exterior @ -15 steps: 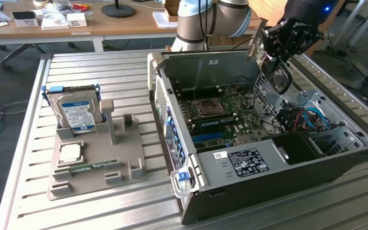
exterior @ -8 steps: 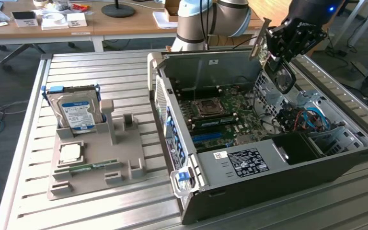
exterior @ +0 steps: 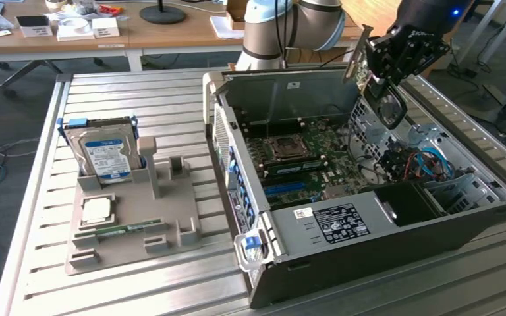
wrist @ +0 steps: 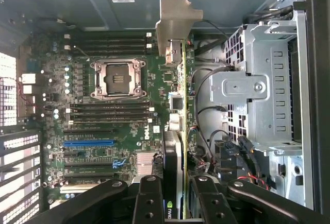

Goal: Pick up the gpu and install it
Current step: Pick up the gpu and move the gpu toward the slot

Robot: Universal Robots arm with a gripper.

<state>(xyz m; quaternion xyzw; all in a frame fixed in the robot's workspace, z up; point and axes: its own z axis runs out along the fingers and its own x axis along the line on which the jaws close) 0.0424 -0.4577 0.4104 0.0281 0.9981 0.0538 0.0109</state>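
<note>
The hand (exterior: 385,66) is partly closed and clamped on the gpu (exterior: 360,52), holding the card in the air over the open computer case (exterior: 367,263), above the case's far wall and clear of everything inside. The case lies on its side on the slatted surface (exterior: 147,92), toward the exterior view's right edge. Over by that view's left edge sits a grey holder (exterior: 130,243) with the hard drive (exterior: 103,155) standing upright in it and a green memory stick (exterior: 126,229) lying flat near its front. Down the wrist view now: the two dark fingers (wrist: 149,198) bracket the gpu (wrist: 184,131), which shows edge-on as a thin line running away from the camera to its metal bracket (wrist: 178,23). That line falls between the motherboard (wrist: 124,110) and the silver drive cage (wrist: 258,90), and it hides the fingers' contact faces. This view also opens up the board itself: the bare processor socket (wrist: 117,78), the dark memory slots either side of it, and a blue slot (wrist: 87,143) lower on the board. The exterior view gives what the wrist cannot: the card's height above the case.
</note>
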